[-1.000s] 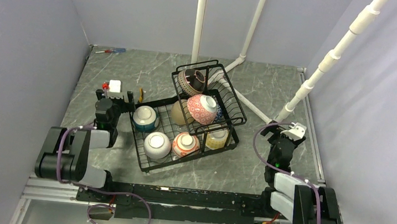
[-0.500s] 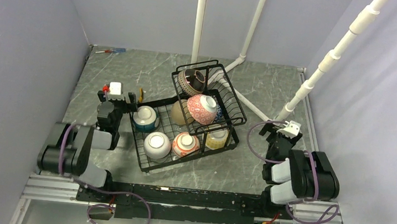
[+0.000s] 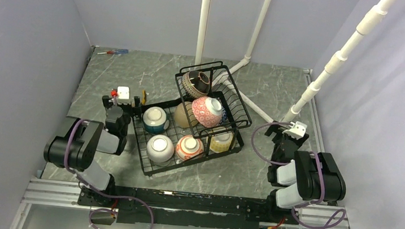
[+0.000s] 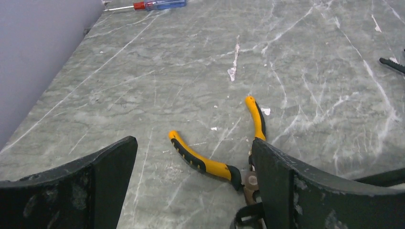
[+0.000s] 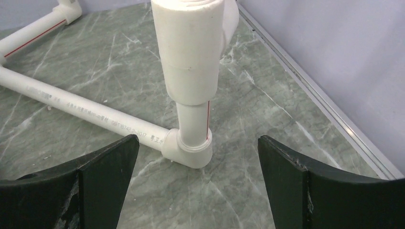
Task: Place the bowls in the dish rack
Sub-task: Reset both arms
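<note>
Robotics lab test cell. Plain panels (image 3: 20, 44) enclose a marbled tabletop (image 3: 136, 73). White pipe frame (image 5: 191, 62) stands ahead of the right jaws. Pliers (image 4: 200, 162) lie just ahead of the left jaws, a screwdriver (image 4: 157, 5) far beyond.

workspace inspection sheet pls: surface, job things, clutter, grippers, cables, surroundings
surface: grey marbled table top, scratched, white scuffs.
job's things: black wire dish rack holds the small ceramic bowls, among them a teal bowl, a white bowl and a brown striped bowl in the upper basket; none seen on the table.
clutter: yellow-handled pliers by the rack's left end; red-and-blue screwdriver at the far left edge.
grippers: left gripper open, empty, facing the pliers; right gripper open, empty, facing a pipe elbow.
cables: purple cables looped along both arms.
surroundings: white plastic pipe frame at far right; pale walls.
</note>
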